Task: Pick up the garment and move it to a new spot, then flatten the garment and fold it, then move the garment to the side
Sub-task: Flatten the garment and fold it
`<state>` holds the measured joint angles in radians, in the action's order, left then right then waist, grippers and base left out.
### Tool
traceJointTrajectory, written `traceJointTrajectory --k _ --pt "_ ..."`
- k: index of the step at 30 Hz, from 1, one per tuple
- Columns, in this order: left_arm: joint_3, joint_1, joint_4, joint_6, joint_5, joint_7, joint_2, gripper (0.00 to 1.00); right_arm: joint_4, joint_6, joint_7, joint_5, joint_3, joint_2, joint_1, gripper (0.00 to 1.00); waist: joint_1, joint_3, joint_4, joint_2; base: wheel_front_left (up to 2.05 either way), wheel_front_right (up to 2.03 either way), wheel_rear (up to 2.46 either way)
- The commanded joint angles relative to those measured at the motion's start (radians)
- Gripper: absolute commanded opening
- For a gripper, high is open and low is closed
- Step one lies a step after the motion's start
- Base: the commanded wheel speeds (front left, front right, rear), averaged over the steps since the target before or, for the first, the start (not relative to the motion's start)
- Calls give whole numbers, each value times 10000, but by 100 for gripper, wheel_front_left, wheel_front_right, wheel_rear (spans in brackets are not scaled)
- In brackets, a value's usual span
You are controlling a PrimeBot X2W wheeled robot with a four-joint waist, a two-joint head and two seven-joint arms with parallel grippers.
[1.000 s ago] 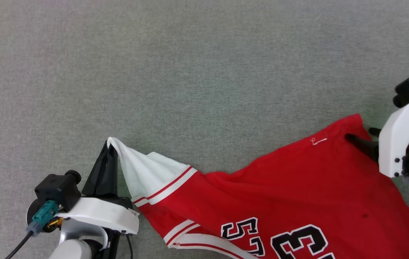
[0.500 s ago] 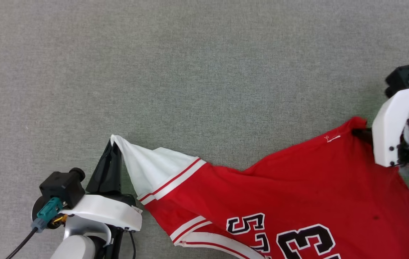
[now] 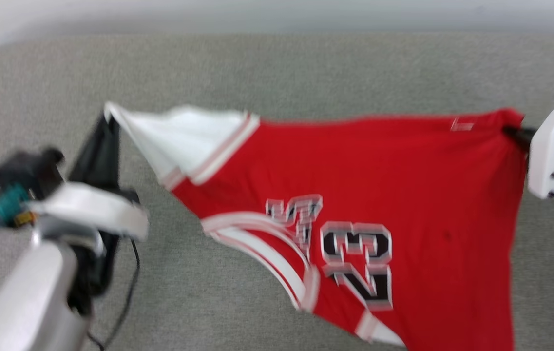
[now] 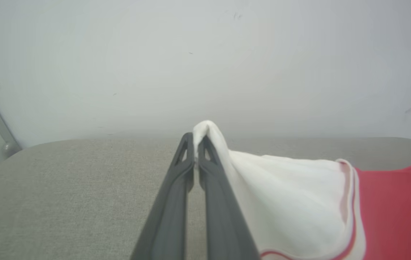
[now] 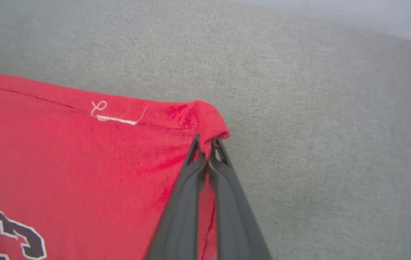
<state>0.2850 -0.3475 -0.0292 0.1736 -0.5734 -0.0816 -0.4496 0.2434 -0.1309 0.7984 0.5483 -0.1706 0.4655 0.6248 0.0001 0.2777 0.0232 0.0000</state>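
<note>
Lifted and drawn taut since earlier, the garment spans mid-frame left to right over the grey worktop; left claw pinches its white sleeve, right claw its red hem corner.

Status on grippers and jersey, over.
Left gripper shut on garment at white sleeve; right gripper shut on its red corner. Garment stretched between them. Nothing seen in the way.

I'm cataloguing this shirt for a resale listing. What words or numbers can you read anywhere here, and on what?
"23": black digits with white outlines, on the red shirt, turned and blurred.
Letters beside the digits: creased and blurred, unreadable.
No other text can be made out.
</note>
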Motion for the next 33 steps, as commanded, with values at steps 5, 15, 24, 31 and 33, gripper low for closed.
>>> traceJointTrajectory --k 5,15,24,31,33 --pt "-84 -2328 1202 -483 -66 436 -153 0 477 6 -633 -452 590 -113 977 0 -1 -656 -351 0 0 0 0" --pt "-101 -6455 3917 -1081 132 462 20 0 1053 11 -1953 -1121 992 -175 3265 0 -1 -35 -740 0 0 0 0" --pt "-371 -10351 5285 -1454 603 -191 -391 0 1109 12 -3703 -1577 1231 -228 6051 0 -1 1739 -1099 0 0 0 0" --pt "-388 -12758 5190 -1523 915 34 -730 0 996 12 -4478 -1835 1094 -42 8092 0 -1 3422 -1210 0 0 0 0" --pt "-315 -13161 5072 -1537 998 185 -779 0 1049 11 -4583 -1859 963 -21 8525 0 -1 3820 -1210 0 0 0 0"
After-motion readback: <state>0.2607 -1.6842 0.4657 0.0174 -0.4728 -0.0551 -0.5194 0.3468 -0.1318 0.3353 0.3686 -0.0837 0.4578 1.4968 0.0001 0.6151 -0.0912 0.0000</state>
